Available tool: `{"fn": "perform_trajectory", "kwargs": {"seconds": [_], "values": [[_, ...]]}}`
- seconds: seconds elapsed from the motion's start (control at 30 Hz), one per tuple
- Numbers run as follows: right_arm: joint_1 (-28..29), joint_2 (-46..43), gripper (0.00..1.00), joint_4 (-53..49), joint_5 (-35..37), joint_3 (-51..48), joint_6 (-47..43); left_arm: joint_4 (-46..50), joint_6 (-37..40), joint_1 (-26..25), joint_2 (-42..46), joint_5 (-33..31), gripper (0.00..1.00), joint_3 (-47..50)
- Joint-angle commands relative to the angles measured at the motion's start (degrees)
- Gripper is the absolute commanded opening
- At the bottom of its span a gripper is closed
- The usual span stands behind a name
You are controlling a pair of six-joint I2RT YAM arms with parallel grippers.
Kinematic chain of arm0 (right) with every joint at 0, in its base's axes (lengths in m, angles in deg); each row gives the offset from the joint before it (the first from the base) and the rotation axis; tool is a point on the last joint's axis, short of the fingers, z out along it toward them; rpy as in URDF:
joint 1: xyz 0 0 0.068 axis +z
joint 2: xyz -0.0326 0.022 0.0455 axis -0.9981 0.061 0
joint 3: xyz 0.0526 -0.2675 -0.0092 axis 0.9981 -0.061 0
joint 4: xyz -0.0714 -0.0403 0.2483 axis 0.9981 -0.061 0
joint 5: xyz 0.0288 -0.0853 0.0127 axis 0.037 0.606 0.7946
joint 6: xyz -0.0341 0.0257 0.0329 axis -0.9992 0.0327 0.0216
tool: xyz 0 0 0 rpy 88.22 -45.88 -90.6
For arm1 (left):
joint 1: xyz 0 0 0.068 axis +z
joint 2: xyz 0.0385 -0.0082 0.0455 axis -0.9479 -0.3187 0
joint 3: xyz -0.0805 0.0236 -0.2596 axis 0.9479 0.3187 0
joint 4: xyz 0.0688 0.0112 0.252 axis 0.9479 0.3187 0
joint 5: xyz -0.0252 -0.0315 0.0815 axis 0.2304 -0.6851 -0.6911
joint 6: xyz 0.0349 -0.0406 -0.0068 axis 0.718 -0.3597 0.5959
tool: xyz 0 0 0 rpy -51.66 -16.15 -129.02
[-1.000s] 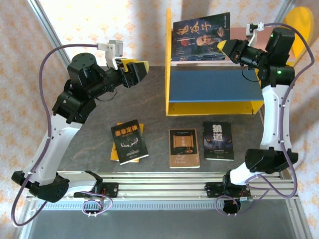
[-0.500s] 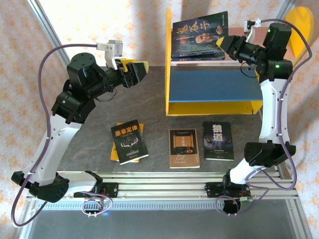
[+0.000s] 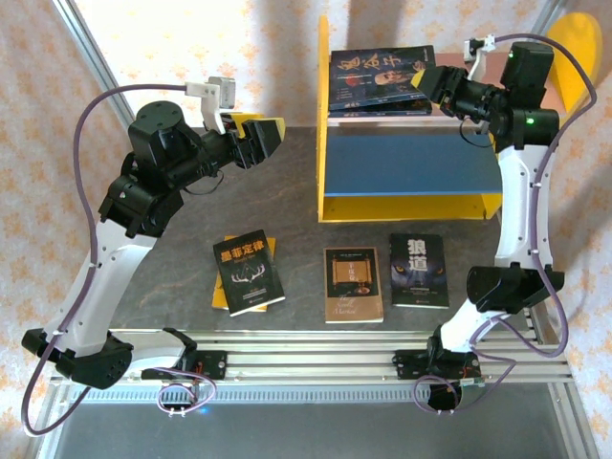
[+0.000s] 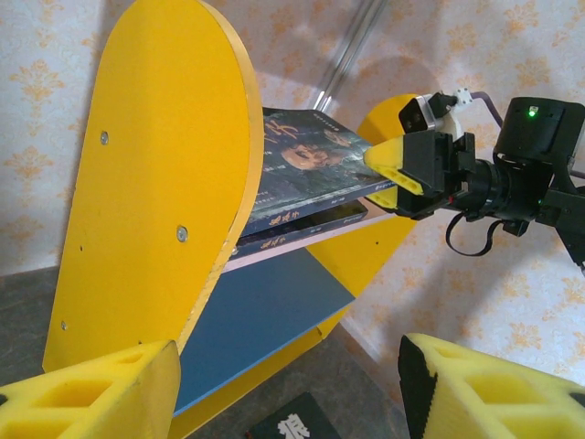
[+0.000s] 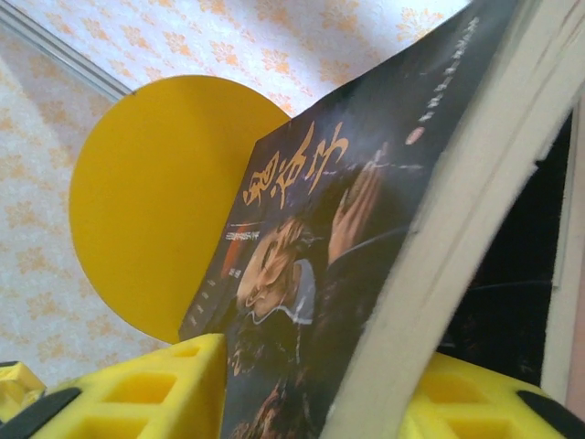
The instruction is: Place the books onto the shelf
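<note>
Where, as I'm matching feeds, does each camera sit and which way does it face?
Top external: overhead, near side, looking down on shelf, left gripper, right gripper.
Left wrist: on the left arm, facing the shelf's side; own fingers below.
Right wrist: close against the portrait book, own fingers either side.
Shared: all show that book.

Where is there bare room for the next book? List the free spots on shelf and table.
Free: the whole blue board, between the yellow side panels; the table strip between shelf and the row of books; the table left of the shelf. Crowded: the pink board, taken by the portrait book with the right gripper at its edge.
</note>
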Motion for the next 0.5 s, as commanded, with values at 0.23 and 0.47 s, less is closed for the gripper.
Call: {"fn": "perform_trajectory", "kwargs": {"seconds": [0.23, 0.47], "values": [[0.4, -1.0, 0.57, -2.8, 4.2, 2.9, -5.0, 0.2, 1.0, -0.4, 0.7, -0.4, 0.63, -0.7], [0.3, -1.1, 0.43, -3.8, 4.3, 2.8, -5.8, 0.2, 1.0, -0.4, 1.4, -0.7, 0.64, -0.3]]}}
